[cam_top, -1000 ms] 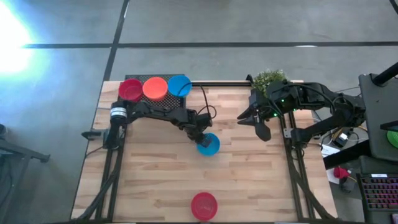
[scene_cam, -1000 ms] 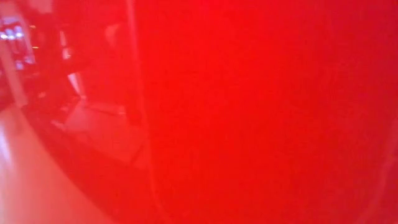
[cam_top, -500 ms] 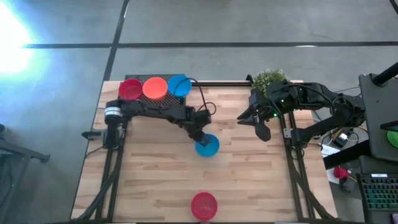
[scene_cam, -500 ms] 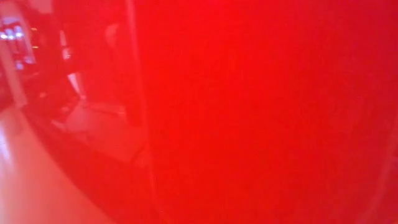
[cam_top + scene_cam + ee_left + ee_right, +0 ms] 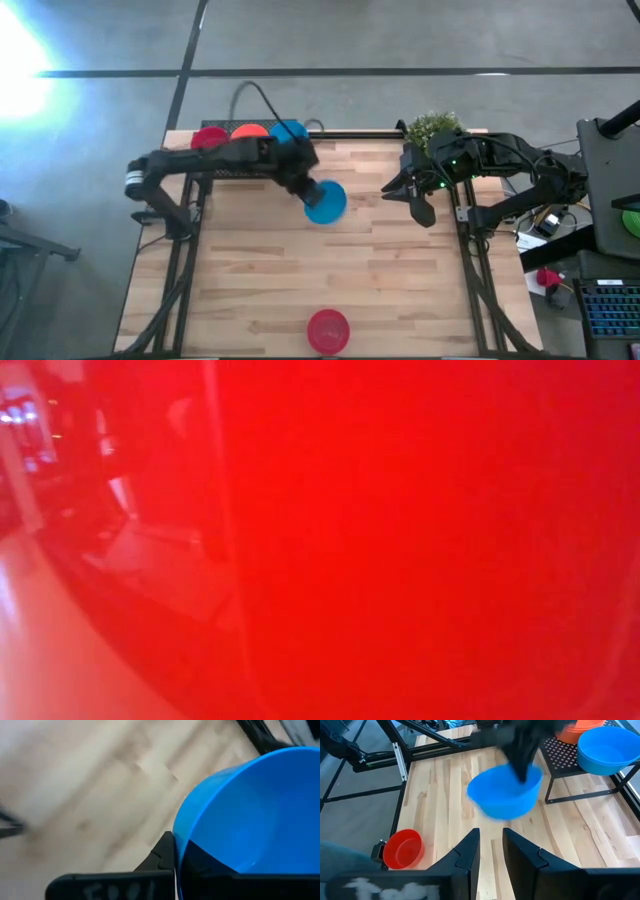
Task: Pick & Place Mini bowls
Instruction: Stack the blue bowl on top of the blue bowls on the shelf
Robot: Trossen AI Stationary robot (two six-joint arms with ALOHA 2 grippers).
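Note:
My left gripper (image 5: 311, 191) is shut on a blue mini bowl (image 5: 326, 202) and holds it in the air over the table's middle; the right wrist view shows that bowl (image 5: 505, 791) clear of the wood. On a black rack (image 5: 300, 150) at the far left sit a red bowl (image 5: 208, 136), an orange bowl (image 5: 248, 130) and a blue bowl (image 5: 289, 130). Another red bowl (image 5: 328, 330) rests on its base at the near edge and fills the low view (image 5: 400, 540). My right gripper (image 5: 421, 206) hovers open at the right, its fingers (image 5: 470, 851) around nothing. My left gripper pinches the blue bowl's rim (image 5: 181, 839) on the side nearest the arm. One finger (image 5: 164, 854) lies outside the wall, the other (image 5: 202, 862) inside the bowl. The fingers slant down from the table's left. The bowl hangs open side up, clear of the table.
A small green potted plant (image 5: 432, 127) stands at the far right corner beside my right arm. Bare wooden tabletop (image 5: 260, 270) lies between the held bowl and the red bowl at the near edge.
My left gripper has risen and drawn a little toward the table's far edge, carrying the blue bowl, which stood on the table a second ago and now hangs clear of it. The arm's elbow has swung out toward the table's left.

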